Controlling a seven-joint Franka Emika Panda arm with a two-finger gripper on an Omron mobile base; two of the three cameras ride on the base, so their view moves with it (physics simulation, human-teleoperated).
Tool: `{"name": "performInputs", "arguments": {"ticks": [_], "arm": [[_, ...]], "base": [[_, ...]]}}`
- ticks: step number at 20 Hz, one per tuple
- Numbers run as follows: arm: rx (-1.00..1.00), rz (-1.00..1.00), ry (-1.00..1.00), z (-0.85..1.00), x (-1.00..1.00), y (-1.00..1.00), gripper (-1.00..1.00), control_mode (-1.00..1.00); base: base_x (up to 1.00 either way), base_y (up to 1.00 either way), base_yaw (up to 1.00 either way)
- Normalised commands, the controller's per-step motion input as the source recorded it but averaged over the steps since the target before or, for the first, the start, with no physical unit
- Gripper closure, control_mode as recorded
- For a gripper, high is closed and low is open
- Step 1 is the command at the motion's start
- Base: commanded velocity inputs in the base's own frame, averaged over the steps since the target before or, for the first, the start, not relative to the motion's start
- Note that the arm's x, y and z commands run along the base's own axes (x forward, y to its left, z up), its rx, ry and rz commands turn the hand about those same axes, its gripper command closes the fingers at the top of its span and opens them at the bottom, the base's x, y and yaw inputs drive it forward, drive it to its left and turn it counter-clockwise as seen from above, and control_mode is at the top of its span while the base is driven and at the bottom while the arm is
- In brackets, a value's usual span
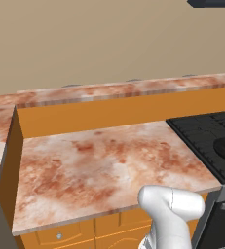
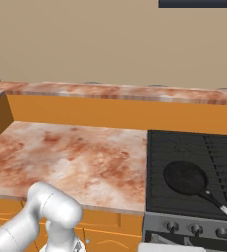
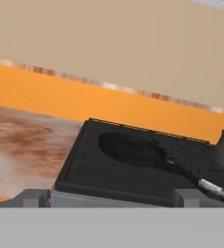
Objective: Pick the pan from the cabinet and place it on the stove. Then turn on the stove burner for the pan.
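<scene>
The hand (image 3: 111, 201) is empty, its two fingers spread as wide as they go; their tips rise at the bottom of the hand view, one (image 3: 33, 197) at each side of the stove's near edge. It sits low, in front of the stove (image 2: 156, 162), and looks across the grates from just above the front edge.

The pan (image 2: 185, 178) already lies on the stove, flat on the grates over the front-left burner. Seen from the hand, it is straight ahead and a little beyond the stove's front edge. Its long axis runs from the round body back toward the stove's front-right corner: the handle (image 2: 214, 202) slants down and right in the right base view and ends in a pale tip near the front edge, above the knobs.

So placing looks done, and what remains is the burner. The row of knobs (image 2: 196, 229) runs along the stove's grey front panel, below the pan. They lie under and nearer than the line along which the hand looks, so the hand would have to drop and tilt toward the panel, keeping clear of the handle tip that overhangs that corner.

The countertop (image 2: 61, 152) spreads to the left of the stove.
</scene>
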Motion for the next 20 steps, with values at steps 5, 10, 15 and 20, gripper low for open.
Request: {"name": "performInputs", "arguments": {"ticks": [5, 10, 15, 20], "arm": [[0.00, 0.00, 0.08, -0.17, 0.20, 0.00, -1.00, -1.00], [0.00, 0.00, 0.01, -0.13, 0.05, 0.00, -1.00, -1.00], [0.00, 0.00, 0.00, -0.08, 0.01, -0.01, -1.00, -1.00], [0.00, 0.00, 0.00, -0.10, 0.01, -0.02, -1.00, -1.00]], "base": [[0.00, 0.00, 0.00], [0.00, 0.00, 0.00], [0.00, 0.00, 0.00], [0.00, 0.00, 0.00]]}}
